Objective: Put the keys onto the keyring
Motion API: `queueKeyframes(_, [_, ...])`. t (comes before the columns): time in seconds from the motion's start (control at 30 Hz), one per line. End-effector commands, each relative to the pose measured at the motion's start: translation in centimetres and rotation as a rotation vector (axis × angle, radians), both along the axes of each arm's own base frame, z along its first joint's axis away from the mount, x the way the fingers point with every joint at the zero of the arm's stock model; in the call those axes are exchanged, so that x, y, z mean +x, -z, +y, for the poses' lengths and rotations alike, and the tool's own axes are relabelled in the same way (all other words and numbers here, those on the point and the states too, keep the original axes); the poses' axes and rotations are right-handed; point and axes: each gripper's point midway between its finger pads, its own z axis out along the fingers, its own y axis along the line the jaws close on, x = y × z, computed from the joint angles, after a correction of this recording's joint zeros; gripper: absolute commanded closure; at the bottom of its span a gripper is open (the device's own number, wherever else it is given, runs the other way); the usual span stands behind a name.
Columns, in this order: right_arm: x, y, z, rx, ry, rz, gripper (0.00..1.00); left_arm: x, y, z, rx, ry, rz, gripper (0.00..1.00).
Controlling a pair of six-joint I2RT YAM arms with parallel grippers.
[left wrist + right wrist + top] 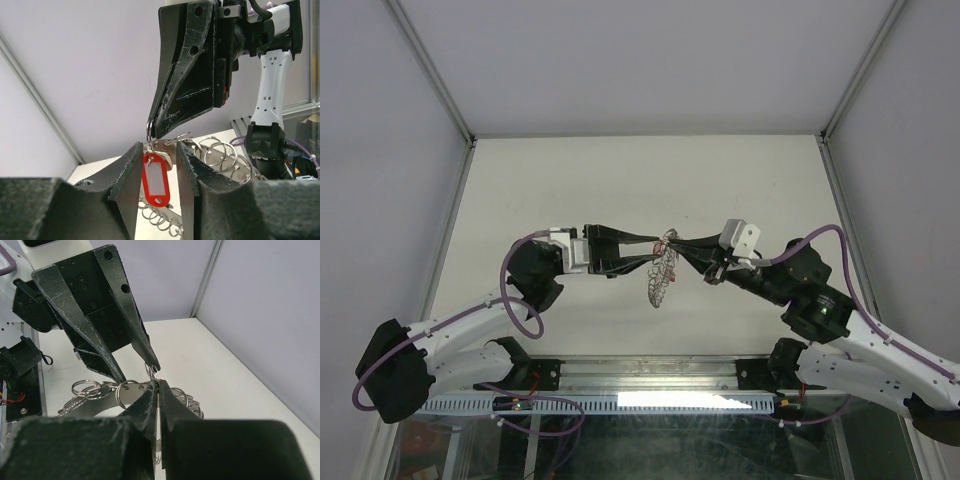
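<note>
Left fingers [620,242] and right fingers [698,246] meet at the keyring [661,282]

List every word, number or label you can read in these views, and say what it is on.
None readable. The red key tag has a white window that looks blank in the left wrist view. Nothing else in any view shows legible lettering.

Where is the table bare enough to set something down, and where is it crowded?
Bare: far half of the white tabletop, up to the back wall, plus strips beside both side walls. Crowded: the centre, where left gripper and right gripper meet over the silver wire keyring of split rings and red key tag.
</note>
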Motion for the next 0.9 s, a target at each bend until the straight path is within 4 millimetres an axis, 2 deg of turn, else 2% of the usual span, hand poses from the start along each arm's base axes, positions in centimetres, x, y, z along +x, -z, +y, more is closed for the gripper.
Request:
queueKeyframes(0.0, [-0.48, -3.27, -0.18, 0.111, -0.015, -0.052, 1.0, -0.24, -2.39, 0.01, -0.063, -0.008, -0.04, 0.69])
queueKeyframes(0.2, [-0.65, -3.1, -0.16, 0.101, -0.024, -0.055, 1.0, -0.16, -2.61, 0.04, -0.071, -0.015, -0.044, 0.71])
queueKeyframes(0.4, [-0.72, -2.97, 0.02, 0.098, -0.032, -0.055, 1.0, -0.07, -2.49, -0.21, -0.065, -0.012, -0.04, 0.79])
queueKeyframes(0.63, [-0.9, -2.92, 0.1, 0.096, -0.043, -0.053, 1.0, -0.07, -2.39, -0.49, -0.061, -0.009, -0.039, 0.79])
queueKeyframes(0.87, [-1.07, -2.71, 0.31, 0.092, -0.057, -0.05, 1.0, -0.03, -2.37, -0.65, -0.057, -0.007, -0.037, 0.87])
